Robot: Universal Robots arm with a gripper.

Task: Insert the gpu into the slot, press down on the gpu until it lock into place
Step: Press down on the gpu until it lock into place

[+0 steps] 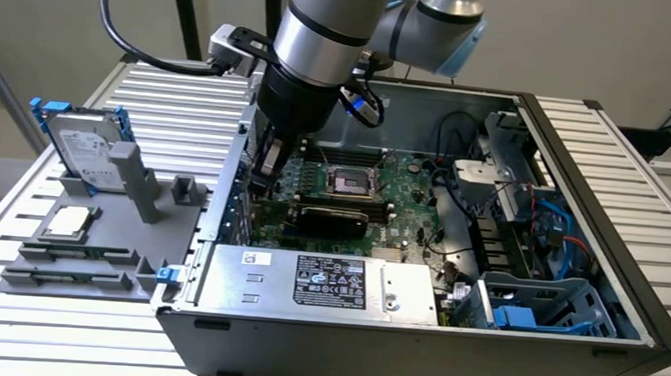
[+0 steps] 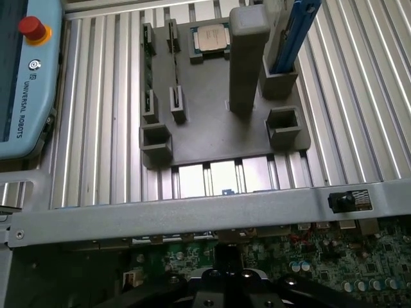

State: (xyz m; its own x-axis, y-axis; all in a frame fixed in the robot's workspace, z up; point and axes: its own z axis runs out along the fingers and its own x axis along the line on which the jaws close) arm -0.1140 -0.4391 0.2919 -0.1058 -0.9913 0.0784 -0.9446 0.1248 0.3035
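Observation:
In the exterior view the gpu (image 1: 328,217), a flat black card, lies across the green motherboard inside the open computer case. It sits just behind the silver power-supply box. My gripper (image 1: 261,183) reaches down into the case by the wall on the exterior view's left, close to the card's end. It is shut, and I cannot tell whether it touches the card. In the wrist view the gripper (image 2: 228,258) hangs dark over the board, just inside the case wall. The slot is hidden.
The power-supply box (image 1: 320,281) fills the case's front. A CPU socket (image 1: 353,182) lies behind the card, and a blue drive cage (image 1: 534,303) sits at the right. Outside the case wall (image 2: 192,208), a grey fixture (image 1: 84,245) holds a hard drive (image 1: 82,147) and a CPU (image 2: 210,38). A teach pendant (image 2: 26,77) lies nearby.

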